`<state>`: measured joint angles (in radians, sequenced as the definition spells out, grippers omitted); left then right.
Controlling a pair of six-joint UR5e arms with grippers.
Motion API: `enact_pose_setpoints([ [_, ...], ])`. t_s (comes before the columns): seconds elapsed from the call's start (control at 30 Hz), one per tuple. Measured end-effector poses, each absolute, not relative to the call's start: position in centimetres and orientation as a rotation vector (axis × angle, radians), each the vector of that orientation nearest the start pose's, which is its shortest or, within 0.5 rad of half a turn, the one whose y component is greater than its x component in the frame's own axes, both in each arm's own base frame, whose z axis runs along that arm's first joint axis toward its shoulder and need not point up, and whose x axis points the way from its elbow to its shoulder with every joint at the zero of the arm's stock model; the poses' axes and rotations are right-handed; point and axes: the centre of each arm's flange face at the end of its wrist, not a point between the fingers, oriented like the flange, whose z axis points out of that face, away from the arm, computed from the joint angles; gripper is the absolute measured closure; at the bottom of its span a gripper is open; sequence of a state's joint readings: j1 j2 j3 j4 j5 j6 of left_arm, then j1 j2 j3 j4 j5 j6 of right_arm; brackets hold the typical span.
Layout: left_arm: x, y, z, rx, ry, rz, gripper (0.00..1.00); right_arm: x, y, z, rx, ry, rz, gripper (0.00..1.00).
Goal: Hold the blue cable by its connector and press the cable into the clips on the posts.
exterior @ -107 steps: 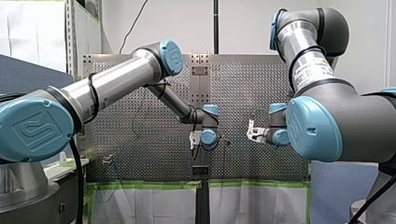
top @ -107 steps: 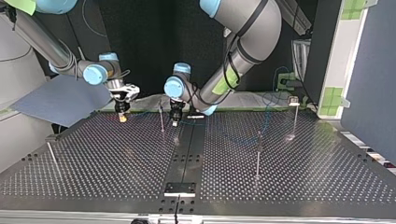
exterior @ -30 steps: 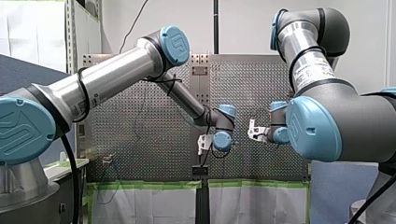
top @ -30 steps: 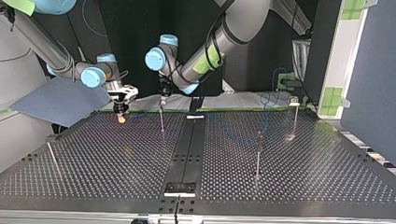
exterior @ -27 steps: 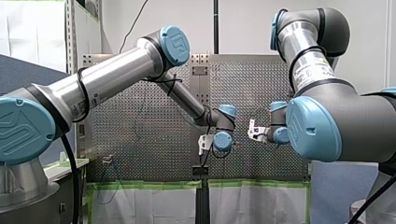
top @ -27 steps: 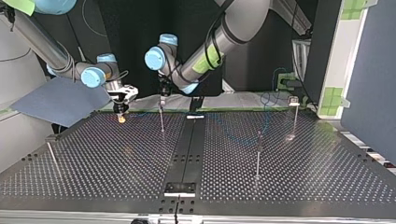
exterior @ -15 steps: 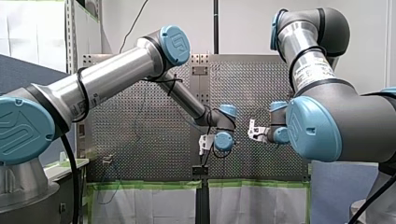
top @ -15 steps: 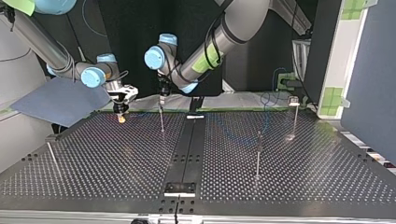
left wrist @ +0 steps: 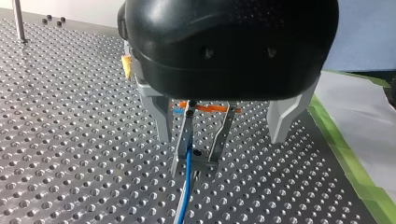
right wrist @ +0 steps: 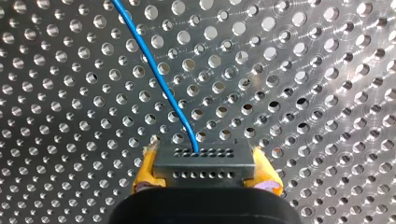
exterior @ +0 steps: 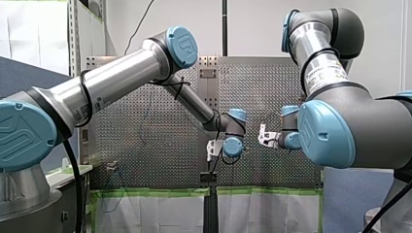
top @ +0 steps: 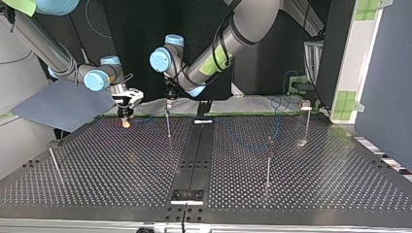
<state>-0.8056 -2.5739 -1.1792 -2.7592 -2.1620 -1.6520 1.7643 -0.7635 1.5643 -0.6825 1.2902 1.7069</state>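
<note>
In the right wrist view my right gripper (right wrist: 205, 174) is shut on a black connector (right wrist: 204, 160), held between its yellow pads (right wrist: 144, 171). The blue cable (right wrist: 158, 70) runs from the connector out over the perforated table. In the left wrist view my left gripper (left wrist: 219, 138) is open, its grey metal fingers (left wrist: 161, 116) standing wide on either side of a metal clip (left wrist: 200, 140). The blue cable (left wrist: 186, 182) sits in that clip. In the top view my left gripper (top: 168, 99) hangs over the post (top: 168, 124), with my right gripper (top: 126, 114) at its left.
More clip posts stand in the top view: one at mid right (top: 268, 160), one at the far right (top: 306, 119), one at the near left (top: 53, 164). A dark strip (top: 194, 160) runs down the table's middle. Green tape (left wrist: 348, 158) marks the table's edge beside my left gripper.
Since the oldest frames my left gripper has come down and moved from the middle strip to the post at the top view's left. Over the last second both arms stay still.
</note>
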Motion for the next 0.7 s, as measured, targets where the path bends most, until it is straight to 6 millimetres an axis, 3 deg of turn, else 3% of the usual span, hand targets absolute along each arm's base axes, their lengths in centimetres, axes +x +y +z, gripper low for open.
enact_pose_setpoints([
  [0.43,45.1,-58.7,5.1,0.213,1.747,-0.102,0.0,28.5,-62.0,6.5,1.6,-1.17,1.583,1.0],
  [0.7,44.1,-58.4,7.4,0.195,1.713,-0.132,0.0,28.5,-62.0,6.4,1.6,-1.174,1.584,1.0],
])
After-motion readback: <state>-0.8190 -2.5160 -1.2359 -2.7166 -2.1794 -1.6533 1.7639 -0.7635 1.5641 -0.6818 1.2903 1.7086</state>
